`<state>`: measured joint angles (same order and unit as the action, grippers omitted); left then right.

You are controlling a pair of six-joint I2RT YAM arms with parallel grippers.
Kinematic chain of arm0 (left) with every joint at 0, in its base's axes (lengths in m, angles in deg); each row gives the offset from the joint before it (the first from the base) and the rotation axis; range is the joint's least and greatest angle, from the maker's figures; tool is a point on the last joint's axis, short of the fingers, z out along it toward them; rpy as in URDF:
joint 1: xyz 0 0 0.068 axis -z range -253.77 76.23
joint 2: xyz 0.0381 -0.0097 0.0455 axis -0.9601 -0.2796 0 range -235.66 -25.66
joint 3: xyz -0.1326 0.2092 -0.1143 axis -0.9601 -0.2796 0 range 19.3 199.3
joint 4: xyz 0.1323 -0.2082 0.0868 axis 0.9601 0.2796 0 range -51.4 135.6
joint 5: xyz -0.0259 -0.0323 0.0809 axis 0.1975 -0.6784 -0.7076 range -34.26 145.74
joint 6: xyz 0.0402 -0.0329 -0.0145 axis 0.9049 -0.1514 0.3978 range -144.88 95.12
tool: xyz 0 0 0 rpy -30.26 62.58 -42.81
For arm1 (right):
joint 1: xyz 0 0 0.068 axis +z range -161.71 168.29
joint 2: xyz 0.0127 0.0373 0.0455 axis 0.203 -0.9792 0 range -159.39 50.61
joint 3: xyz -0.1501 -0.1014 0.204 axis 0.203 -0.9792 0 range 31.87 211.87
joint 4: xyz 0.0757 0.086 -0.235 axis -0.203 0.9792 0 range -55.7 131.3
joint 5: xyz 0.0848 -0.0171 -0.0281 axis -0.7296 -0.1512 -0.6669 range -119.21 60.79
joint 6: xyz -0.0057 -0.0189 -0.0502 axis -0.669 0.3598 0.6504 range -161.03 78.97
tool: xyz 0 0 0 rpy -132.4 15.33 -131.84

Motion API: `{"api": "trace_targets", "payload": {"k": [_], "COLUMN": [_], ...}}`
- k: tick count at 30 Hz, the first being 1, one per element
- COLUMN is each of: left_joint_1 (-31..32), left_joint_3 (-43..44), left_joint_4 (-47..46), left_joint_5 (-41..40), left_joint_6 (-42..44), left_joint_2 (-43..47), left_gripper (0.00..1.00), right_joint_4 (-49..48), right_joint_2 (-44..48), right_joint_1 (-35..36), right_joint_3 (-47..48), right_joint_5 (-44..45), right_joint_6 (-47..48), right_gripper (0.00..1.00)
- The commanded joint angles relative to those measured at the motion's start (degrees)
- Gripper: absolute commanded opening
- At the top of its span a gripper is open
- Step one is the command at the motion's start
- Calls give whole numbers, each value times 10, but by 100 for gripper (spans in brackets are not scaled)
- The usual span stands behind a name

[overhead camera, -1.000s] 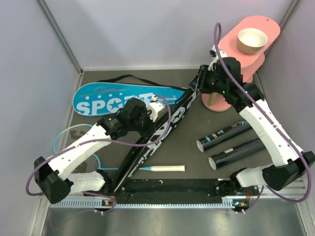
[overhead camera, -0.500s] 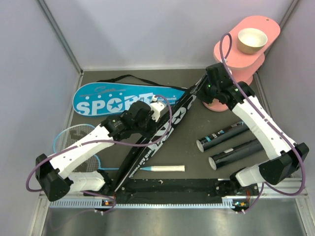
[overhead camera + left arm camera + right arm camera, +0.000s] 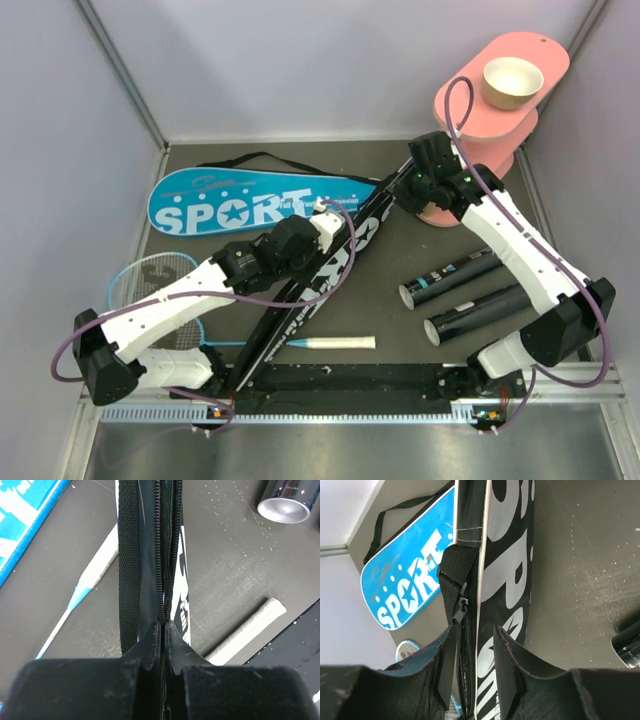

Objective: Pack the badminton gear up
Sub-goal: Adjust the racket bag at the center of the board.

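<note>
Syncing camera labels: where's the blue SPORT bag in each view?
Top external: blue bag, back left.
Left wrist: top-left corner, cropped by the frame.
Right wrist: left of centre.
Shared landmark: black bag, right of it in each.

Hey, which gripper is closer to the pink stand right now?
Right. The right gripper is beside the pink stand, over the far end of the black bag; the left gripper holds that bag mid-table, farther off.
</note>
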<state>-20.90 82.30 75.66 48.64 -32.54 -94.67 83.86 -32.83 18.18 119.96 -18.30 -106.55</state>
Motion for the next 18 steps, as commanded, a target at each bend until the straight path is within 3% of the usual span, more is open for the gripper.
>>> {"api": "trace_targets", "payload": {"k": [1,18], "left_joint_1": [17,60], "left_joint_3": [7,7], "left_joint_4": [-40,-40], "left_joint_5": [-49,-116], "left_joint_6": [-9,-5], "left_joint_2": [12,3], "left_gripper": [0,0], "right_joint_4": [7,55], "right_joint_2": [-12,-36], "right_joint_1": [7,17], "right_joint_3": [26,91], "right_joint_5": [16,49], "right_joint_6": [-15,5], "right_gripper": [34,33]}}
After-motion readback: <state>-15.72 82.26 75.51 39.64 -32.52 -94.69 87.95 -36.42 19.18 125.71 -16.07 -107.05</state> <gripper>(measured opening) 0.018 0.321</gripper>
